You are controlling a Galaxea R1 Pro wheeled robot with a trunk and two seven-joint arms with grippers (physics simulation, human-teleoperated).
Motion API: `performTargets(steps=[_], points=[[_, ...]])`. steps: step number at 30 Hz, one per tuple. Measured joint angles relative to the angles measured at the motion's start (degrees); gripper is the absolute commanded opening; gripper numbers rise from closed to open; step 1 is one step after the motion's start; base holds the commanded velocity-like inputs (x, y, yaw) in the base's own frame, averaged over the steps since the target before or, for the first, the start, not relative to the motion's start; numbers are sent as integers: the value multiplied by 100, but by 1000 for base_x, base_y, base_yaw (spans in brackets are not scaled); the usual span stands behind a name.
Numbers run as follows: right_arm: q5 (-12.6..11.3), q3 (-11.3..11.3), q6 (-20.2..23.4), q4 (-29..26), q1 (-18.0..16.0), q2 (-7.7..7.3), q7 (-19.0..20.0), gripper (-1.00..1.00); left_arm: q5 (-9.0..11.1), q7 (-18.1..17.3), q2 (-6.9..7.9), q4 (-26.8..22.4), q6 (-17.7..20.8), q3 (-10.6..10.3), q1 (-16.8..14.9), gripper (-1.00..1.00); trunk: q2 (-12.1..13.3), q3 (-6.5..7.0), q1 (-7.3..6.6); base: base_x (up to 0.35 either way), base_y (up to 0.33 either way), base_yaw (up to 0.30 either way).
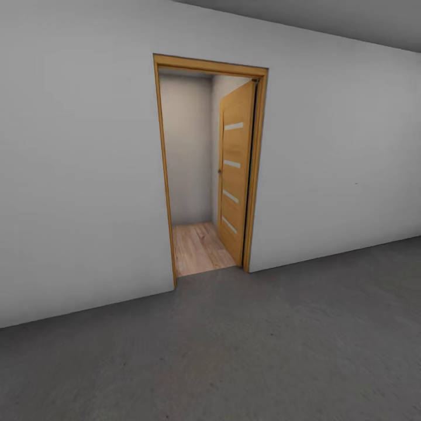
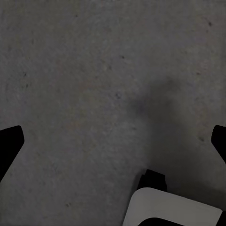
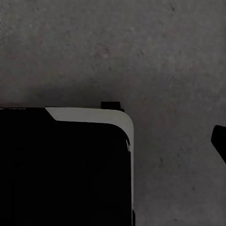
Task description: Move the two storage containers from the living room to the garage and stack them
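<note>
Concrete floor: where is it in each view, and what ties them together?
Head view: dark grey concrete floor across the lower part, below the white wall.
Left wrist view: behind the left gripper.
Right wrist view: beyond the dark robot body.
Shared landmark: its mottled grey texture.

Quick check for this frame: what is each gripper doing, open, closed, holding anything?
Left gripper: open, fingertips spread wide over the grey concrete floor, holding nothing.
Right gripper: cannot tell; one fingertip shows over the floor, no container seen.
</note>
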Motion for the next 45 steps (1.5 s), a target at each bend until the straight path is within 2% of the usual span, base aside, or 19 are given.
performTargets(steps=[13, 24, 25, 27, 28, 30, 33, 34, 38, 45], points=[[-1, -8, 56, 0, -2, -18, 16, 100, 0, 0, 0, 0, 0, 0, 0, 100, 0, 0, 0, 0, 0, -9], [-24, -25, 66, -1, 1, -86, 24, 100, 4, -7, -12, -6, 6, 5, 0, 100, 0, 0, 0, 0, 0, -244], [-24, -26, 66, -1, 1, -87, 24, 100, 3, -11, -54, -12, 7, 8, 0, 100, 0, 0, 0, 0, 0, -252], [-25, -26, 67, -1, -1, -87, 24, 100, 6, -16, -246, -1, 5, 2, -1, 100, 0, 0, 0, 0, 0, -252], [-25, -26, 67, -1, -1, -87, 24, 100, 7, -15, -252, -1, 5, 5, -1, 100, 0, 0, 0, 0, 0, -252], [-25, -26, 70, -1, -1, -87, 24, 100, 24, -17, -405, 16, 24, -2, 7, 100, 0, 0, 0, 0, 0, -252], [-25, -26, 73, -1, 0, -88, 24, 100, 37, -19, -509, 28, 27, -3, 161, 100, 0, 0, 0, 0, 0, -252], [-25, -26, 73, -1, 1, -88, 24, 100, 34, -23, -547, 29, 7, 0, 373, 100, 0, -1, 0, 0, 0, -252], [-17, -21, 74, -1, 0, -88, 24, 100, 35, -26, -567, 29, -66, -5, 677, 100, 0, 0, 0, 0, 0, -252], [-11, -19, 71, -1, -1, -87, 10, 100, 39, -27, -565, 27, -256, -8, 781, 100, 0, 0, 0, 0, 0, -158]])
